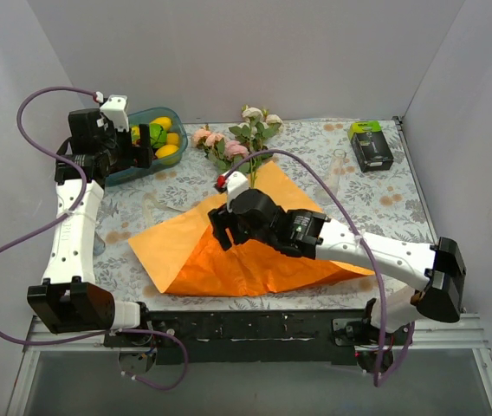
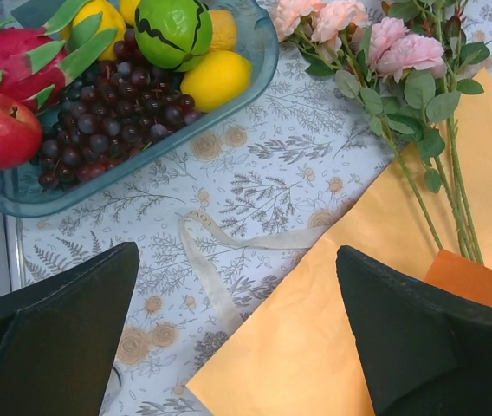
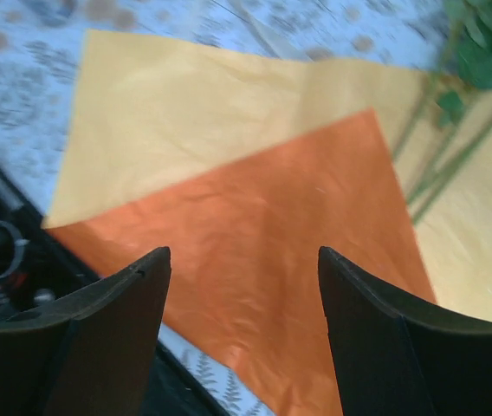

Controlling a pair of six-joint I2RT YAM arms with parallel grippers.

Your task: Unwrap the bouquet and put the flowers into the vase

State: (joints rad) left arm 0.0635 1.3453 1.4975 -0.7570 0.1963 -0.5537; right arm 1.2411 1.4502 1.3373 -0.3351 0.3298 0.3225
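Well above the orange paper wrapper [image 1: 229,269], spread flat on the surface [image 1: 376,195], the right pincer [image 3: 243,256] hung empty, jaws well apart. The flowers [image 1: 248,143] lay beyond it, stems on the paper's far corner, blooms farther still. Far left, the left pincer [image 2: 237,250] gaped wide beside the fruit bowl [image 2: 21,201].

Teal bowl [image 2: 21,195] of fruit [image 2: 216,80] far left, black-and-green box [image 1: 372,146] far right, on leaf-print tablecloth [image 1: 315,160].
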